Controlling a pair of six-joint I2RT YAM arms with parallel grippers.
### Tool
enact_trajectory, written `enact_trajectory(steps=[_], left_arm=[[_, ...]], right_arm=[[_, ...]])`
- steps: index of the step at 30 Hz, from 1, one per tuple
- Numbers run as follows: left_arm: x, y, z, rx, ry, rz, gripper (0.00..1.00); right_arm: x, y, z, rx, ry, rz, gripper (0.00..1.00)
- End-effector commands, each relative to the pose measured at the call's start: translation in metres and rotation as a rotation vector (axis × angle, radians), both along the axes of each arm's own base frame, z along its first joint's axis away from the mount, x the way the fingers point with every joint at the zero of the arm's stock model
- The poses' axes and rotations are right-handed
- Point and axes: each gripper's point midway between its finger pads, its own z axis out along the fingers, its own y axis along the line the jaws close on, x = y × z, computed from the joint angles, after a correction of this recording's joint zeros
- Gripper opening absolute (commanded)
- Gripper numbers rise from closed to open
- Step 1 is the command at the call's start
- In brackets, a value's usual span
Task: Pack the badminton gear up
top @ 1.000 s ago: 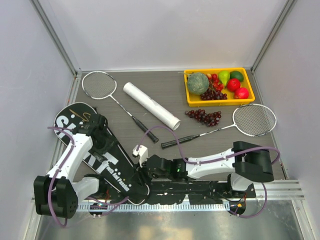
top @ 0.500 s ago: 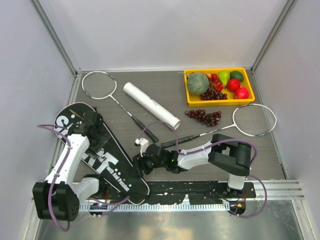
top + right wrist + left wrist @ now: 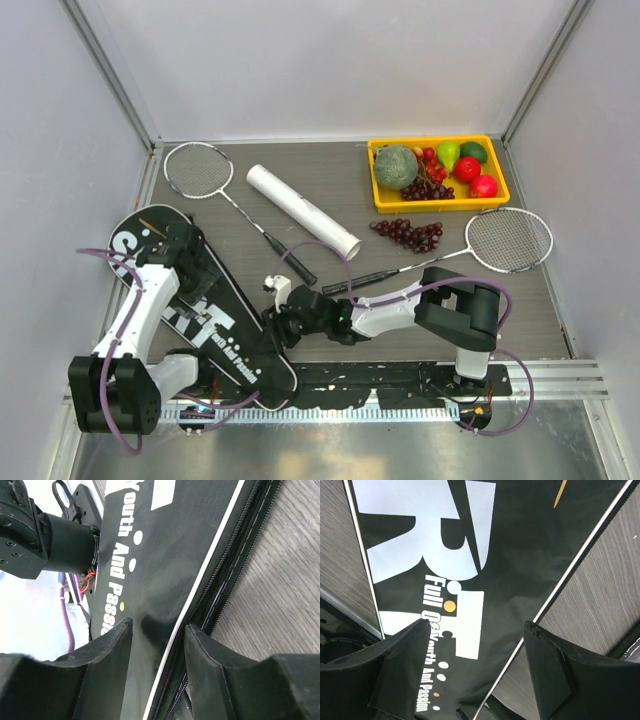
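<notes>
Bag (image 3: 238, 350): black, white lettering, flat at the near left, narrow end toward the arm bases. Right gripper (image 3: 159, 624): fingers apart, straddling the bag's white-piped zip edge near the narrow end. Left gripper (image 3: 476, 625): fingers spread, over the bag's lettered middle. Racket (image 3: 508, 240): mid-right, handle pointing toward centre. Second racket (image 3: 198, 170): far left, handle running down to centre, its head close to the bag. Grapes (image 3: 408, 233): loose, just beside the right racket's shaft. Tube (image 3: 303, 210): white, lying diagonally between the rackets. Tray (image 3: 440, 203): yellow, fruit inside, far right.
</notes>
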Motion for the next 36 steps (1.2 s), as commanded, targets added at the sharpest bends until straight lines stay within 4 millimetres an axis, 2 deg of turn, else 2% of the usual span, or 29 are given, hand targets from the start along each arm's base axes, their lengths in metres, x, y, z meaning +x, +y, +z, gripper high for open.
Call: enact_trajectory(steps=[1,7,9,11,13,15,16,17,18,19,23,25,26,28,32,36], left_arm=[[0.003,-0.002,-0.005,-0.017,0.000,-0.007,0.78],[0.002,-0.003,-0.004,-0.022,-0.015,-0.012,0.80],[0.003,-0.004,-0.004,-0.026,-0.027,-0.015,0.82],[0.003,-0.006,-0.005,-0.038,-0.031,-0.021,0.83],[0.002,-0.009,-0.006,-0.052,-0.030,-0.029,0.85],[0.004,-0.013,-0.006,-0.075,-0.035,-0.035,0.86],[0.004,-0.016,-0.006,-0.088,-0.035,-0.042,0.87],[0.005,-0.018,-0.004,-0.099,-0.039,-0.046,0.88],[0.005,-0.020,-0.002,-0.105,-0.042,-0.051,0.89],[0.005,-0.021,-0.001,-0.106,-0.041,-0.054,0.89],[0.007,-0.025,0.010,-0.104,-0.060,-0.064,0.89],[0.009,-0.027,0.015,-0.105,-0.065,-0.069,0.88],[0.007,-0.028,0.017,-0.103,-0.058,-0.070,0.88],[0.004,-0.029,0.019,-0.097,-0.043,-0.072,0.87],[-0.004,-0.030,0.017,-0.089,-0.015,-0.065,0.88],[-0.011,-0.034,0.014,-0.102,0.015,-0.065,0.84]], right_arm=[[-0.004,0.022,0.047,0.138,-0.017,0.042,0.50],[-0.013,0.033,0.044,0.174,0.030,0.091,0.44],[-0.012,0.034,0.040,0.162,0.037,0.088,0.50],[-0.010,0.035,0.037,0.149,0.032,0.076,0.50],[-0.007,0.035,0.035,0.130,0.024,0.068,0.36],[-0.006,0.036,0.038,0.126,0.014,0.063,0.11],[-0.003,0.036,0.043,0.127,-0.007,0.037,0.05],[0.000,0.034,0.040,0.101,-0.036,0.005,0.05],[0.003,0.033,0.048,0.103,-0.056,-0.010,0.05],[0.007,0.030,0.045,0.063,-0.095,-0.042,0.05],[0.018,0.019,0.061,-0.013,-0.248,-0.139,0.05],[0.017,0.019,0.068,-0.040,-0.296,-0.144,0.06],[0.016,0.016,0.060,-0.085,-0.312,-0.136,0.05],[0.015,0.018,0.060,-0.120,-0.343,-0.134,0.05],[0.013,0.021,0.064,-0.179,-0.433,-0.143,0.06],[0.012,0.020,0.064,-0.218,-0.462,-0.153,0.05]])
